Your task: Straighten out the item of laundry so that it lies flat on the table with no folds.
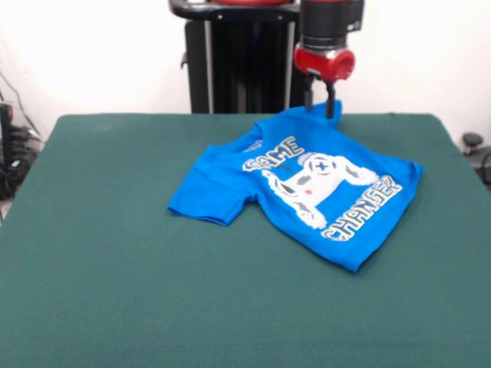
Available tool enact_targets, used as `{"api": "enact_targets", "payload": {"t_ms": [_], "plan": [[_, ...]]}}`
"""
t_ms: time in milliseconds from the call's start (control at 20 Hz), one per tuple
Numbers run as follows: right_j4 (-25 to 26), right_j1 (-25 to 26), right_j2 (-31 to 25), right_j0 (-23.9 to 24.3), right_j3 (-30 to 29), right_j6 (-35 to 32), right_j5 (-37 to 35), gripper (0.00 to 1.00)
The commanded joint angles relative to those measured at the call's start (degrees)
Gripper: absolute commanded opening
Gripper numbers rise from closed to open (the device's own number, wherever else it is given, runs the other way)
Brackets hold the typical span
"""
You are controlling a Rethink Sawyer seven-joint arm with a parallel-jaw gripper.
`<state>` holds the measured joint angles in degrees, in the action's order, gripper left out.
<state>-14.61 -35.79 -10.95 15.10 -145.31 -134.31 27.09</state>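
- the small bright blue short-sleeved t-shirt (307, 184), printed with a white pixel controller and "game changer" lettering, lies print-up toward the far right of the large dark green felt-covered table (115, 291).
- its far sleeve lies on the table behind the end effector (320, 107); the near sleeve looks doubled under.
- the red and black arm (330, 38) comes straight down, wrist vertical.
- the dark fingers are wide open above the t-shirt's far sleeve.
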Motion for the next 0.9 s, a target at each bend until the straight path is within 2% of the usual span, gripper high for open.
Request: {"api": "enact_targets", "payload": {"t_ms": [50, 350, 900], "plan": [[-5.34, 0.49, -1.11, -1.53, 7.56, -11.12, -5.35, 1.00], [-4.59, 1.49, 1.84, -0.36, 10.59, -7.95, -4.22, 1.00], [-3.23, 1.31, 5.18, 1.03, 13.69, -4.69, -7.59, 1.00]]}}
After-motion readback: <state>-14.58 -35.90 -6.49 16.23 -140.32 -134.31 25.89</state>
